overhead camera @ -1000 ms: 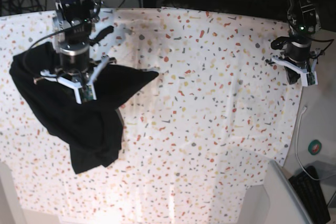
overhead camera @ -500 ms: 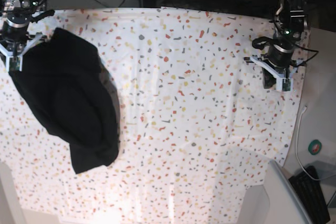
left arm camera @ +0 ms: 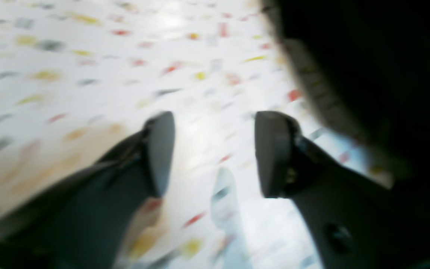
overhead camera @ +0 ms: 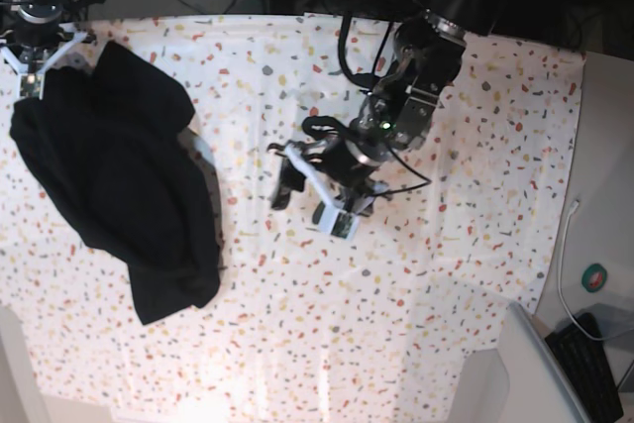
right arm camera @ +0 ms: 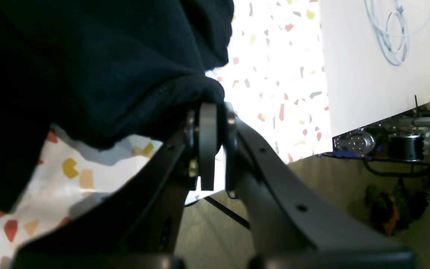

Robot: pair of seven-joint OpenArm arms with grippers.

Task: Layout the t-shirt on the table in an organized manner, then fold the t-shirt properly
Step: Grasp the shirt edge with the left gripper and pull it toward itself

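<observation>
Two hands: both are showing in the base view, the right hand [overhead camera: 36,22] at the upper left of the frame, the left hand [overhead camera: 315,191] near the middle.
Right hand: its jaws are pinching shut on a bunched edge of the shirt [right arm camera: 88,63], the fabric filling the upper left of the right wrist view and bulging over the closed fingertips [right arm camera: 208,123].
Left hand: its jaws are standing apart with nothing between them; in the blurred left wrist view only the speckled counter [left arm camera: 88,56] is showing between the two pads [left arm camera: 161,149].
Shirt: the shirt [overhead camera: 114,180] is lying in a rumpled black heap along the left side of the base view, running from the upper left corner down past mid-height, well apart from the left hand.
Counter: the counter [overhead camera: 446,274] is carrying the shirt on its left part only.
Handling: the shirt is looking soft, light and limp, so it is likely to be sagging and folding on itself wherever it is not being held.
Where to grip: a hem or shoulder seam is seeming the best hold, with the free hand taking the far lower edge so the cloth is being stretched flat between two points.
Hidden: print and label are not showing.
</observation>
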